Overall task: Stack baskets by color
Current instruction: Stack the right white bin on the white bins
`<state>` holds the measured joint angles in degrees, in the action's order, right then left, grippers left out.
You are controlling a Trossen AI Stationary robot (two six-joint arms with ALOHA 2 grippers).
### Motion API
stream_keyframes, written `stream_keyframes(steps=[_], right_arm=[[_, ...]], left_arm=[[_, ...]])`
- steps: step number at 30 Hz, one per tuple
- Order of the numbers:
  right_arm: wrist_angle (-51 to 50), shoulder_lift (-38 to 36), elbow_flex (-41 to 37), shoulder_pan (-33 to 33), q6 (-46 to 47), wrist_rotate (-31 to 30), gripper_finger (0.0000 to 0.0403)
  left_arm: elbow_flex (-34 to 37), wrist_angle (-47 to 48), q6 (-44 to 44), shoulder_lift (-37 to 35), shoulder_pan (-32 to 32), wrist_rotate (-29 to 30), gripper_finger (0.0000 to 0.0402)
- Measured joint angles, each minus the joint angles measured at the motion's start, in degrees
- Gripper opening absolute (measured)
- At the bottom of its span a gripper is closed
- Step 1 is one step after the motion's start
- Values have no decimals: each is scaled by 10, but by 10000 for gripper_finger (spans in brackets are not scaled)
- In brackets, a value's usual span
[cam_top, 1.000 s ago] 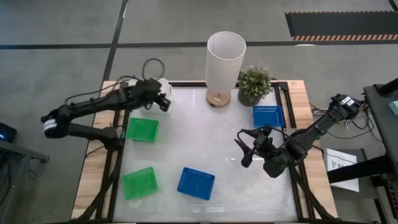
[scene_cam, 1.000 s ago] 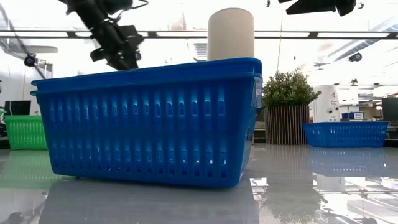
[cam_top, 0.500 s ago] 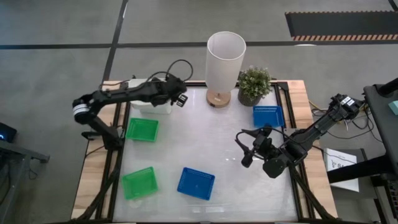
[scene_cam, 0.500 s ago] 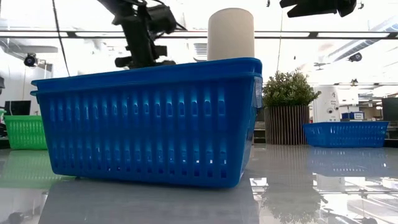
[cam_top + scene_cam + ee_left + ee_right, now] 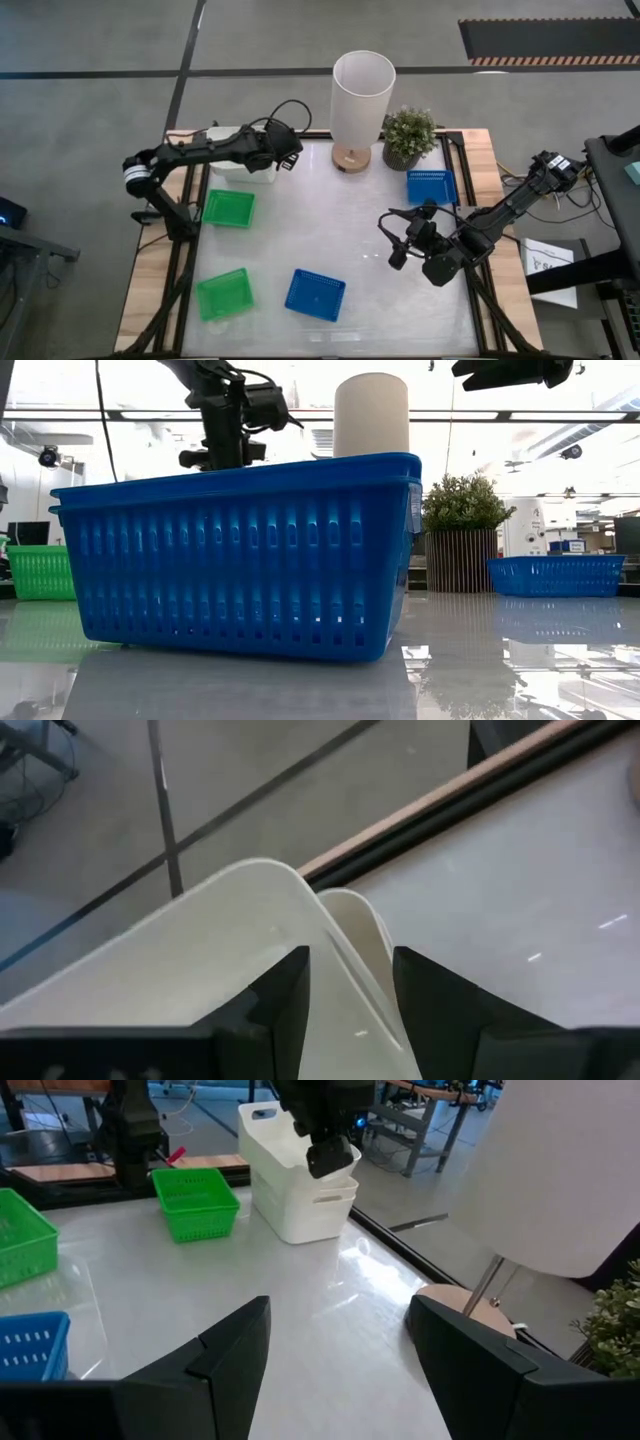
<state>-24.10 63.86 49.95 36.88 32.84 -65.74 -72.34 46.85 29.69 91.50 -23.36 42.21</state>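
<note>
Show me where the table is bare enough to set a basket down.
Widest free patch: table centre, between the green basket, near blue basket and right hand. Crowded along the far edge: white baskets under the left hand, lamp, plant, far blue basket.

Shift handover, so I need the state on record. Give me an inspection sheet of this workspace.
Surface: white glossy table, wooden side rails.
Job's things: white baskets nested at the far left corner; two green baskets on the left; blue basket near front; another blue basket far right.
Clutter: lamp, potted plant.
Grippers: left gripper, fingers astride the white baskets' rim; right gripper open, empty, above the table's right side.
Cables: loops on the left arm.
Surroundings: grey floor, black mat.
</note>
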Motion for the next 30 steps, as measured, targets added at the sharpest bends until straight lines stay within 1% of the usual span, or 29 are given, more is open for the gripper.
stream_keyframes(steps=[5,16,19,25,26,30], right_arm=[[0,0,0,0,-1,2,233],[0,0,0,0,-5,2,233],[0,-1,0,0,-5,2,233],[0,-1,0,0,-5,2,233],[0,-1,0,0,-5,2,233],[-1,-1,0,0,-5,2,233]], left_arm=[[20,-16,1,0,1,-4,129],[23,-29,0,20,2,-5,126],[24,-29,0,25,2,-5,102],[24,-28,0,26,2,-5,12],[24,-29,0,26,2,-5,7],[24,-29,-1,25,2,-4,7]])
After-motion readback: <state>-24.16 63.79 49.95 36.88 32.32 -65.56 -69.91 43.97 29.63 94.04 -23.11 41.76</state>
